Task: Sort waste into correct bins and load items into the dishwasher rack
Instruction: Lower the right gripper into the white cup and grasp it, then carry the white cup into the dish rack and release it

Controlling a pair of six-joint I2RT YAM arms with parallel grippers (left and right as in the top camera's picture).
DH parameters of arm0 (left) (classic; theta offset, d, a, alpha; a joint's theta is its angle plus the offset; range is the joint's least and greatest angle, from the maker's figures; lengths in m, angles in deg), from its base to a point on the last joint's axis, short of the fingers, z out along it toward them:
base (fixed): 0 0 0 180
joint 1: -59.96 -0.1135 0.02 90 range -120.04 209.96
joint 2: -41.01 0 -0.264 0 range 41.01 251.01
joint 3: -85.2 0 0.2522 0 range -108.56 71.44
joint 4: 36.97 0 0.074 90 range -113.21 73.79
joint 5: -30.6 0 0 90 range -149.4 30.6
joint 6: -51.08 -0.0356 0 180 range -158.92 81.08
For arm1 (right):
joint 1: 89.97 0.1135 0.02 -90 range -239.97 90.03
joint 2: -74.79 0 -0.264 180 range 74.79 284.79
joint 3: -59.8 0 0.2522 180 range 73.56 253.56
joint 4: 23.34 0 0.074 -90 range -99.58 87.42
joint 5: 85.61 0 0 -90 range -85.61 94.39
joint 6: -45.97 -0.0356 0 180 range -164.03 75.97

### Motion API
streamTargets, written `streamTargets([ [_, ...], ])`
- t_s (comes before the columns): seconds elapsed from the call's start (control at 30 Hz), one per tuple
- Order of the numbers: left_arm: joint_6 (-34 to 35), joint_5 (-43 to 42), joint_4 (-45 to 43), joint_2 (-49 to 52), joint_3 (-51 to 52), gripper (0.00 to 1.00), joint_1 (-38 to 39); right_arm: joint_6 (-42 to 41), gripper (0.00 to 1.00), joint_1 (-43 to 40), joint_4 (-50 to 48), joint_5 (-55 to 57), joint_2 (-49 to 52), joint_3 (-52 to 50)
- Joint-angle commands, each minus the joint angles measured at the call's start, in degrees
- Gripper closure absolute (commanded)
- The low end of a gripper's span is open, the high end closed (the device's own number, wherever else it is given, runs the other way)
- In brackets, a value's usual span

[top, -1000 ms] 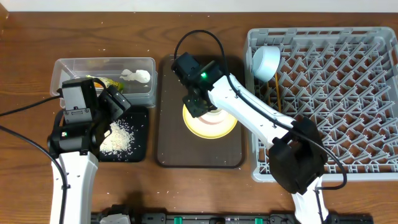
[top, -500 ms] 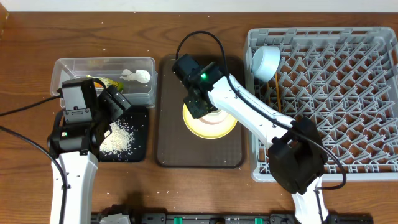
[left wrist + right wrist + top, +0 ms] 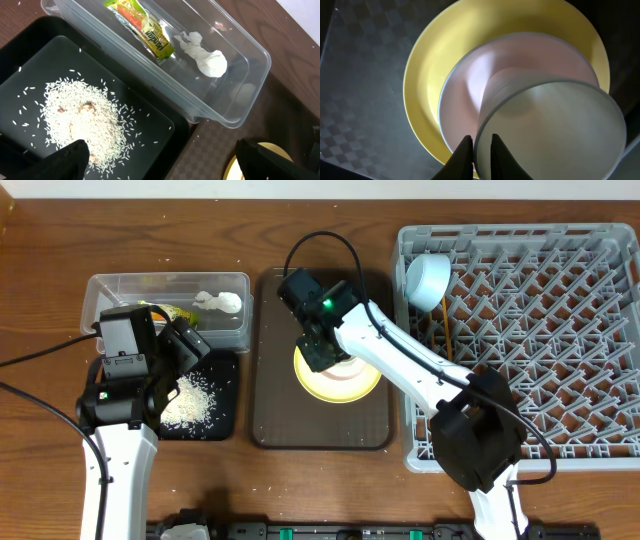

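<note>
On the yellow plate (image 3: 427, 70) sits the pale pink bowl (image 3: 465, 85), with the small white cup (image 3: 555, 130) inside it. My right gripper (image 3: 480, 142) is shut on the cup's rim, one finger inside and one outside. From overhead, the right gripper (image 3: 318, 352) is over the plate (image 3: 350, 387). My left gripper (image 3: 167, 167) hangs open above the black tray (image 3: 150, 125) that holds the rice (image 3: 80, 120). The clear tub (image 3: 225, 105) holds the wrapper (image 3: 147, 30) and the tissue (image 3: 205, 57). The light blue bowl (image 3: 427, 280) and the chopsticks (image 3: 447, 330) are in the rack (image 3: 560, 340).
The plate stands on a dark brown serving tray (image 3: 275, 415) between the bins and the rack. The right arm reaches across the rack's near-left corner. A few rice grains (image 3: 168, 438) lie on the wooden table in front of the black tray.
</note>
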Motion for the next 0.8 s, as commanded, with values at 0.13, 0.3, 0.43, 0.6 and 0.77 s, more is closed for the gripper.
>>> streamTargets([
  [0.13, 0.5, 0.7, 0.2, 0.1, -0.6, 0.04, -0.2, -1.0, 0.91, 0.0, 0.0, 0.8, 0.5, -0.3],
  [0.3, 0.5, 0.7, 0.2, 0.1, -0.6, 0.04, -0.2, -1.0, 0.99, -0.1, 0.5, 0.8, 0.3, -0.3],
  [0.43, 0.5, 0.7, 0.2, 0.1, -0.6, 0.04, -0.2, -1.0, 0.99, -0.2, 0.7, 0.7, -0.3, 0.0],
  [0.6, 0.5, 0.7, 0.2, 0.1, -0.6, 0.04, -0.2, -0.9, 0.99, -0.9, 2.4, -1.1, -3.4, 2.5],
  [0.77, 0.5, 0.7, 0.2, 0.1, -0.6, 0.04, -0.2, -0.8, 0.99, -3.7, 4.6, -5.7, -8.7, 4.7],
])
